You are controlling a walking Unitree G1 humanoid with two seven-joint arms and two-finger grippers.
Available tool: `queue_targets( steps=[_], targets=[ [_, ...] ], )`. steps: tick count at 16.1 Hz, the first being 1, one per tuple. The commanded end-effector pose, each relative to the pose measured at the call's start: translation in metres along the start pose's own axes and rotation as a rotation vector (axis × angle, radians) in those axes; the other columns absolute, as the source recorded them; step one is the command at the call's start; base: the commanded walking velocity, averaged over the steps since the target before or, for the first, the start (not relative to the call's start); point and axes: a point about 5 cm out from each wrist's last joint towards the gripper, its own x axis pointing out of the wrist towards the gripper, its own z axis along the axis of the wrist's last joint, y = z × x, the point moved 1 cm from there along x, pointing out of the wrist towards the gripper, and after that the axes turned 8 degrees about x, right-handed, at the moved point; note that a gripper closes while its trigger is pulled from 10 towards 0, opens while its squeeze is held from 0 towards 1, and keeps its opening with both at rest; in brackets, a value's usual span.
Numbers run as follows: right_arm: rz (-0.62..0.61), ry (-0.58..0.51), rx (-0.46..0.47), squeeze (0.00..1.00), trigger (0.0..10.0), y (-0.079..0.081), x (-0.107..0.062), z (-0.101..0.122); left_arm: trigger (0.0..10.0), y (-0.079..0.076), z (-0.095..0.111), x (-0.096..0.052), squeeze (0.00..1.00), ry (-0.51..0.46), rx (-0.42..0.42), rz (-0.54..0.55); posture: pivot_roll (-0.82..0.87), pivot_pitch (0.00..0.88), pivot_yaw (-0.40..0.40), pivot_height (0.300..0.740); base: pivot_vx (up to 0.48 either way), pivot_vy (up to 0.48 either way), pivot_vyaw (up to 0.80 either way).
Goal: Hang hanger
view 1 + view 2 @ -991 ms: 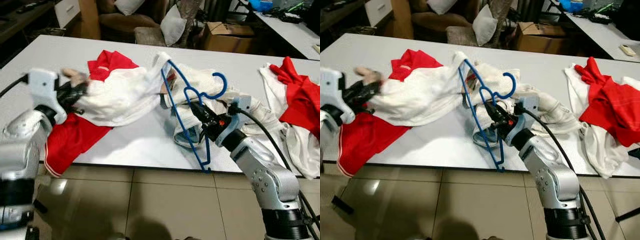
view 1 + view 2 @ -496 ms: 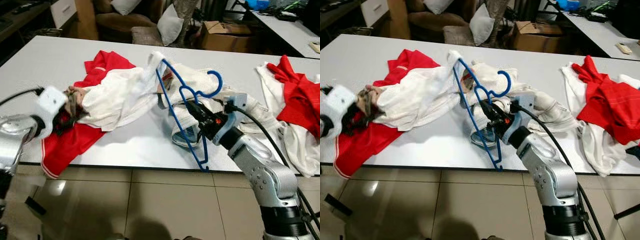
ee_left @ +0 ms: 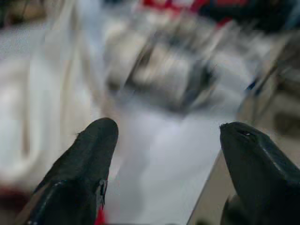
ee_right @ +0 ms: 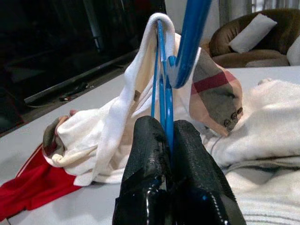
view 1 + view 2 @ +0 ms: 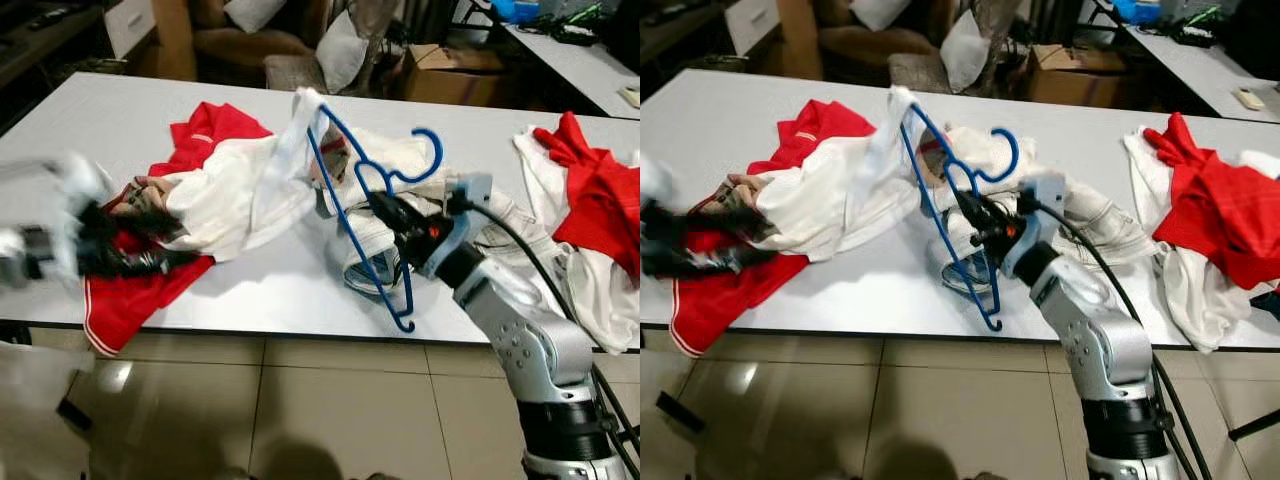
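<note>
The right tool (image 5: 385,207) sits just right of the frame's centre in the head views, its two black fingers (image 4: 150,154) pinched tight on the wire of a blue hanger (image 5: 365,210). The hanger stands tilted on edge, hook (image 5: 432,160) pointing toward the upper right and its low corner past the near edge of the bench (image 5: 290,285). Holding it upright like this likely keeps the white shirt (image 5: 250,185) draped over its top corner, so the cloth hangs from the frame rather than sliding off.

The left tool (image 5: 110,255) is a blur at the far left of the frame, about halfway down and over the bench; in its wrist view its fingers (image 3: 79,164) stand wide apart with nothing between them, probably free to help with the cloth.

The shirt trails left across a red garment (image 5: 140,285) spread on the white bench. More red and white clothes (image 5: 585,200) are heaped at the right edge. Beyond the bench, at the top of the frame, are an armchair with a pillow (image 5: 340,50) and a cardboard box (image 5: 455,75); the floor below is pale tile (image 5: 300,410).
</note>
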Motion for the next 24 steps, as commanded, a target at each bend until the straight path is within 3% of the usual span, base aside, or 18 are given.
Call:
queue_targets(
  steps=[1, 2, 3, 4, 5, 7, 8, 9, 10, 12, 16, 17, 23, 24],
  targets=[
    [-0.007, -0.008, 0.0, 0.0, 10.0, -0.002, 0.0, 0.003, 10.0, -0.004, 0.008, 0.003, 1.0, -0.075, -0.01, -0.043, -0.01, 0.0, -0.052, 0.74, 0.0, 0.0, 0.0],
    [-0.004, -0.008, -0.002, 0.0, 10.0, -0.002, 0.002, 0.004, 10.0, -0.008, 0.018, 0.009, 1.0, -0.164, -0.001, -0.077, -0.01, 0.0, -0.053, 0.74, 0.0, 0.0, 0.0],
    [0.0, -0.008, -0.002, 0.0, 10.0, -0.001, 0.003, 0.004, 10.0, -0.014, 0.027, 0.025, 1.0, -0.251, 0.003, -0.109, -0.01, 0.0, -0.055, 0.74, 0.0, 0.0, 0.0],
    [0.003, -0.007, -0.001, 0.0, 10.0, -0.001, 0.004, 0.004, 10.0, -0.017, 0.029, 0.043, 1.0, -0.265, 0.005, -0.103, -0.02, 0.0, -0.056, 0.74, 0.0, 0.0, 0.0],
    [0.005, -0.006, -0.002, 0.0, 10.0, 0.0, 0.005, 0.004, 10.0, -0.017, 0.021, 0.063, 1.0, -0.204, 0.038, -0.063, -0.02, 0.0, -0.053, 0.74, 0.0, 0.0, 0.0],
    [0.007, -0.01, -0.004, 0.0, 10.0, 0.001, 0.006, 0.005, 10.0, -0.011, -0.002, 0.106, 1.0, -0.03, 0.186, 0.094, -0.03, 0.0, -0.049, 0.74, 0.0, 0.0, 0.0],
    [0.006, -0.012, -0.004, 0.0, 10.0, 0.001, 0.007, 0.006, 10.0, -0.01, -0.006, 0.115, 0.82, 0.021, 0.243, 0.137, -0.04, 0.0, -0.046, 0.74, 0.0, 0.0, 0.0],
    [0.005, -0.014, -0.006, 0.0, 10.0, 0.001, 0.007, 0.006, 10.0, -0.011, -0.008, 0.126, 0.51, 0.03, 0.266, 0.161, -0.04, 0.0, -0.043, 0.74, 0.0, 0.0, 0.0],
    [0.004, -0.017, -0.005, 0.0, 10.0, 0.001, 0.008, 0.006, 10.0, -0.011, -0.003, 0.133, 0.0, -0.004, 0.278, 0.202, -0.04, 0.0, -0.043, 0.74, 0.0, 0.0, 0.0],
    [0.003, -0.022, -0.007, 0.0, 10.0, 0.002, 0.009, 0.008, 10.0, -0.014, -0.001, 0.146, 0.0, 0.009, 0.338, 0.254, -0.05, 0.0, -0.044, 0.74, 0.0, 0.0, 0.0],
    [0.008, -0.026, -0.004, 0.0, 10.0, 0.005, 0.012, 0.008, 10.0, -0.006, 0.002, 0.16, 0.0, 0.025, 0.488, 0.437, -0.05, 0.0, -0.046, 0.74, 0.0, 0.0, 0.0],
    [0.015, -0.029, 0.001, 0.0, 10.0, 0.007, 0.014, 0.008, 10.0, -0.004, -0.001, 0.17, 0.0, 0.043, 0.544, 0.501, -0.05, 0.0, -0.045, 0.74, 0.0, 0.0, 0.0],
    [0.022, -0.032, 0.009, 0.0, 10.0, 0.012, 0.015, 0.006, 10.0, 0.004, -0.014, 0.189, 0.0, 0.09, 0.527, 0.629, -0.06, 0.0, -0.034, 0.74, 0.0, 0.0, 0.0],
    [0.018, -0.033, 0.01, 0.0, 10.0, 0.012, 0.014, 0.006, 9.5, 0.007, -0.013, 0.188, 0.0, 0.097, 0.547, 0.661, -0.06, 0.0, -0.035, 0.74, 0.0, 0.0, 0.0]
  ],
)
